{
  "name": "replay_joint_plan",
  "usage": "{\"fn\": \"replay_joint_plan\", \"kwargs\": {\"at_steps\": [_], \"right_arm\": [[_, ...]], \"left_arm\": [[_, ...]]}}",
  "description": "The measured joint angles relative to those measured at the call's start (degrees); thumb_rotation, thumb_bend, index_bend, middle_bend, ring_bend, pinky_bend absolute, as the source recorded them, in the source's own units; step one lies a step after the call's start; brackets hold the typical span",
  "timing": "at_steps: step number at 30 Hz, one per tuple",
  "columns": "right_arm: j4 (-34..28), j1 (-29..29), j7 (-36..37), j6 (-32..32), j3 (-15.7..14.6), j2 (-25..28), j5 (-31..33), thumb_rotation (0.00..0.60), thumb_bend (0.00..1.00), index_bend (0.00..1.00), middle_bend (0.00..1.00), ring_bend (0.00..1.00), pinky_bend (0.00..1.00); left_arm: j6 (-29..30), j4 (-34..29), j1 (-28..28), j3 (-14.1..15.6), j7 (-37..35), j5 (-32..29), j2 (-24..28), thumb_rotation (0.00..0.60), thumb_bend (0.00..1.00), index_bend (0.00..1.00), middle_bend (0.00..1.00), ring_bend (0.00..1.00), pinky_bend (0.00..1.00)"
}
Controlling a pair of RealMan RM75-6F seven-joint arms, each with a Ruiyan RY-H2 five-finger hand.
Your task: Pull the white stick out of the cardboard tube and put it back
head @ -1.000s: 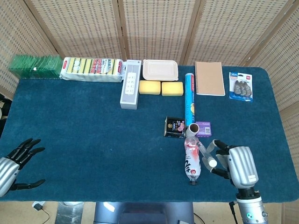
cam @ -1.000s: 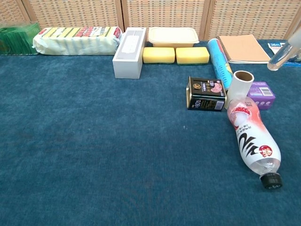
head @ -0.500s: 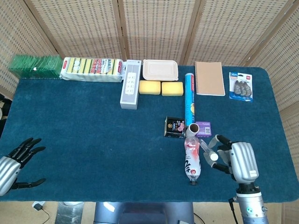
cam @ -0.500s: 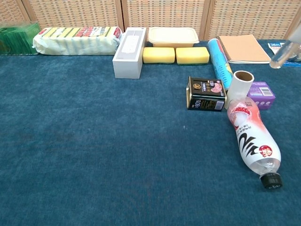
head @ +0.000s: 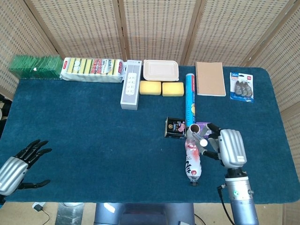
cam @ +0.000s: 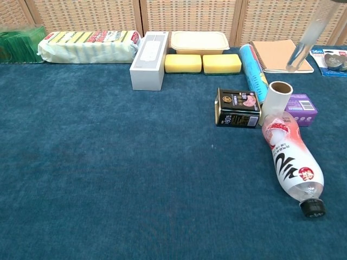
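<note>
Silver robot hand (head: 228,149) — black fingers

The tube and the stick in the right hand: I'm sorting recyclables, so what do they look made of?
The cardboard tube looks like matte paperboard: pale outside, brown inside at its open top. The white stick, held by the right hand, looks like smooth plastic, perhaps translucent: it has a pale, slightly glossy surface and a rounded tip. I can't tell whether it is hollow.
</note>
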Motion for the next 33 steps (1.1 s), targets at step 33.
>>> {"fn": "replay_joint_plan", "kwargs": {"at_steps": [33], "right_arm": [[10.15,11.49,-6.88,-1.72,3.41,-5.74,12.96,0.600,0.41,0.82,0.98,1.00,0.84]], "left_arm": [[-0.24,-0.70,0.08,-1.22,0.64,-3.41,-0.44,0.463,0.11,0.16,0.08,0.03,0.24]]}}
